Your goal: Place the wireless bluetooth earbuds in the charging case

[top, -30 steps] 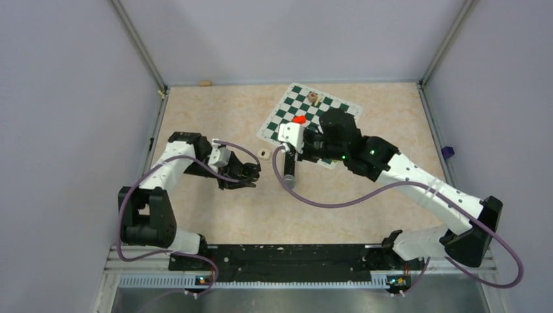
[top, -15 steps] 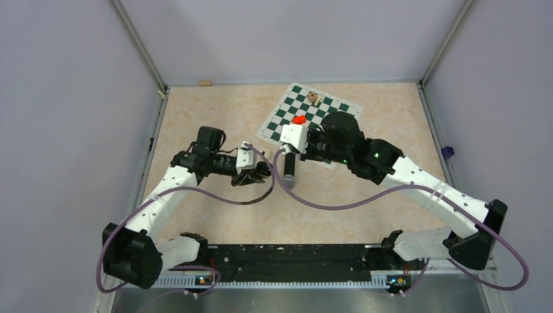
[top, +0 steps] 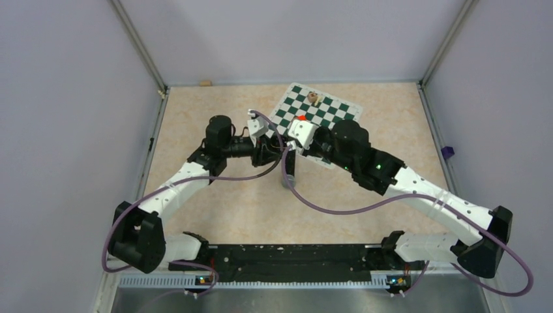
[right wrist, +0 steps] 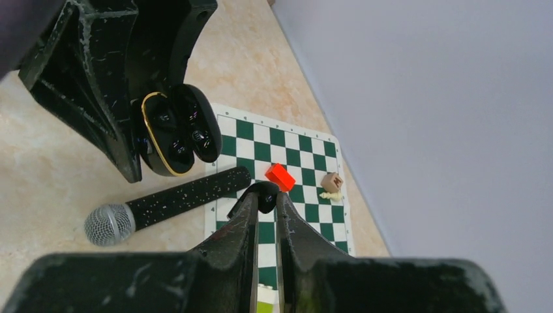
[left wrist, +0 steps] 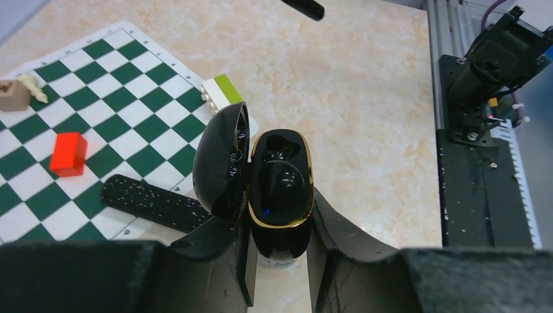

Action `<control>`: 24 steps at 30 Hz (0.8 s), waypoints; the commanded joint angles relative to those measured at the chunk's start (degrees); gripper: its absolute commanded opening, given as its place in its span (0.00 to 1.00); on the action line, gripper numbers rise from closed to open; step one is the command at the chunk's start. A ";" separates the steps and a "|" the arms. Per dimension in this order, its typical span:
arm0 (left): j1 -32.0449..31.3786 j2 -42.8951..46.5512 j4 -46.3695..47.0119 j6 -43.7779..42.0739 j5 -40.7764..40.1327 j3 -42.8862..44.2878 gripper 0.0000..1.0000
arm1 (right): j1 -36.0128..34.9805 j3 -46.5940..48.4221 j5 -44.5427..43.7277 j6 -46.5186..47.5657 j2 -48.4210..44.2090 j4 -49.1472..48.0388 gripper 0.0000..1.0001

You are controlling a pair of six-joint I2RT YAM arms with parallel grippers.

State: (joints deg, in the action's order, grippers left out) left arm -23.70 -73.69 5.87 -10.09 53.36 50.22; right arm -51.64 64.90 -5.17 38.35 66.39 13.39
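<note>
The black charging case (left wrist: 280,186) with a gold rim sits upright between the fingers of my left gripper (left wrist: 279,242), which is shut on its base. Its lid (left wrist: 222,160) hangs open to the left. In the right wrist view the same open case (right wrist: 171,134) shows at upper left. My right gripper (right wrist: 263,203) is shut on one small black earbud (right wrist: 266,190) at its fingertips, a short way from the case. From above, the left gripper (top: 267,155) and right gripper (top: 291,151) nearly meet. I cannot tell whether a bud sits in the glossy wells.
A black speckled microphone (right wrist: 169,202) lies on the table beneath both grippers, partly on the green-and-white chessboard (top: 329,107). On the board are a red block (right wrist: 279,176), a wooden cube (right wrist: 332,180) and a white chess piece (right wrist: 331,195). A yellow-green block (left wrist: 220,91) lies at the board's edge.
The left arm has swung away from its base and to the right, carrying the case up beside the right gripper. The right arm shifted only slightly, still gripping the bud.
</note>
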 commanded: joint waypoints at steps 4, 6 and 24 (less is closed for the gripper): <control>0.06 1.55 15.47 13.11 4.07 -4.20 0.00 | -0.33 0.58 1.28 -9.02 2.69 -9.36 0.00; 0.07 1.29 17.68 14.92 4.71 -4.78 0.00 | -0.31 0.74 2.99 -10.90 3.52 -9.24 0.00; 0.33 0.00 33.34 28.80 7.65 -8.72 0.00 | -3.49 -1.33 0.04 -10.08 5.26 -12.23 0.00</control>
State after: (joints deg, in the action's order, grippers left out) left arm -23.66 -73.67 31.90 15.53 59.37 41.98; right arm -54.28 64.45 -4.03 28.69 71.92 3.79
